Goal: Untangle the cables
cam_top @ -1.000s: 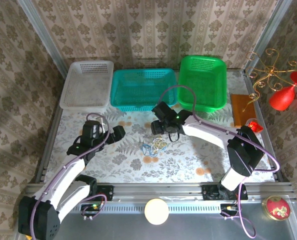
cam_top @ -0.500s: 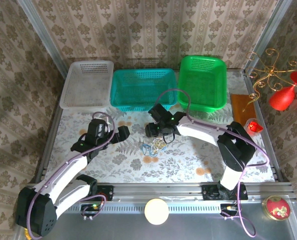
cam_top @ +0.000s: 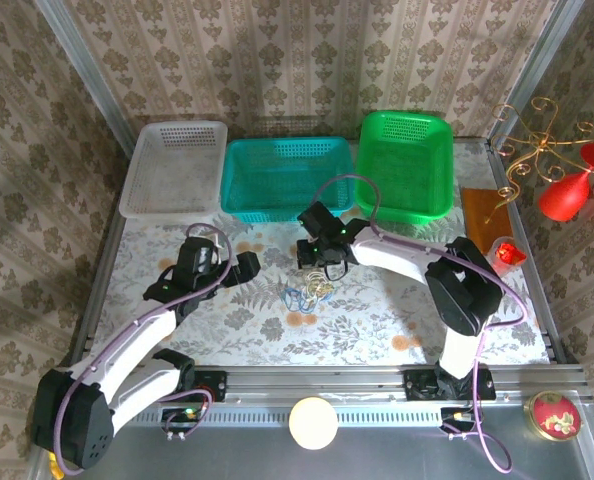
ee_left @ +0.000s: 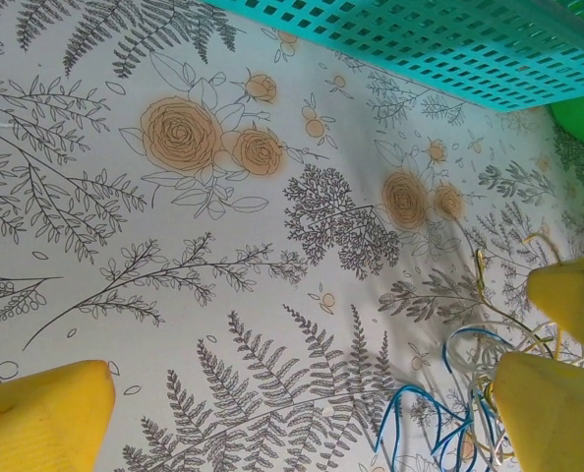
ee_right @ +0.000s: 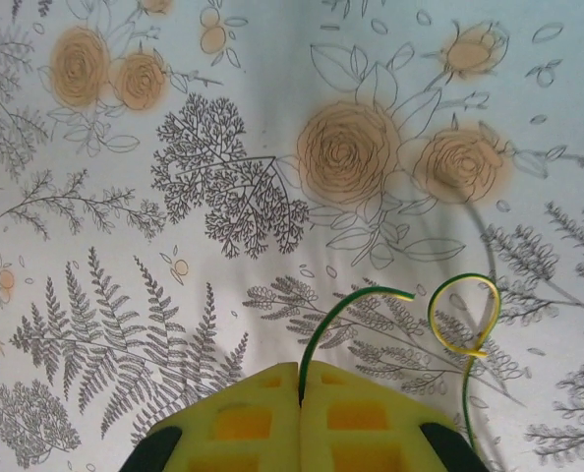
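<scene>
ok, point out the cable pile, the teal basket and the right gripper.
cable pile (cam_top: 312, 292), top view, middle of the tangled loops.
teal basket (cam_top: 272, 208), top view, its near wall.
right gripper (ee_right: 300, 379), right wrist view, seam between the shut fingertips pinching a green cable (ee_right: 351, 300).

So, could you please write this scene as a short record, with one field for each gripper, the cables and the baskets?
left gripper: open, holding nothing, close to the cable pile
right gripper: shut on a green-yellow cable
cable pile: blue, whitish and yellowish cords looped together on the table, between the two grippers
baskets: white basket, teal basket, green basket, side by side at the far edge
</scene>
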### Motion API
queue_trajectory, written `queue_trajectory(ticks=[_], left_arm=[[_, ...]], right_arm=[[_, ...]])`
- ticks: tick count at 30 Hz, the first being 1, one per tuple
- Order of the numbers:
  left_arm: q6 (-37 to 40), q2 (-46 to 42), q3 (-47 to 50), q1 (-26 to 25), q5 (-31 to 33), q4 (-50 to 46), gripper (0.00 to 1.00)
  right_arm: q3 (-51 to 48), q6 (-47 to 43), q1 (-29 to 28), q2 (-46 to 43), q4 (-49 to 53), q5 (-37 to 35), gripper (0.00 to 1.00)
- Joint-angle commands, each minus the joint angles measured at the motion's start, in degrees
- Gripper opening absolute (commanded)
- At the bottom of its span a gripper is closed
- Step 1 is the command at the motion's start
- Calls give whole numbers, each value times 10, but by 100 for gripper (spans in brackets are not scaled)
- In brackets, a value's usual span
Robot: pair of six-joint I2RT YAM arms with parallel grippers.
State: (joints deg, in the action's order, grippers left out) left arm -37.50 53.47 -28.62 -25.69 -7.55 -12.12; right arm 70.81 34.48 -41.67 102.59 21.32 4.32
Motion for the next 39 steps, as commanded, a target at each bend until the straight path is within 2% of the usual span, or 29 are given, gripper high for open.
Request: queue_trajectory(ticks=[1, 10, 21, 30, 39], left_arm=[[9, 7, -20, -17, 7, 13, 100], [33, 17, -2, -31, -12, 78, 100], [122, 55, 12, -75, -63, 189, 100], [213, 163, -6, -155, -64, 290, 98], [228, 284, -63, -175, -67, 399, 91]], right_arm=[[3, -5, 10, -56, -14, 26, 0], [-76, 10, 19, -170, -115, 80, 0], [-146, 46, 47, -189, -201, 111, 0], [-140, 66, 48, -209, -205, 112, 0], [-148, 103, 48, -222, -225, 120, 0]])
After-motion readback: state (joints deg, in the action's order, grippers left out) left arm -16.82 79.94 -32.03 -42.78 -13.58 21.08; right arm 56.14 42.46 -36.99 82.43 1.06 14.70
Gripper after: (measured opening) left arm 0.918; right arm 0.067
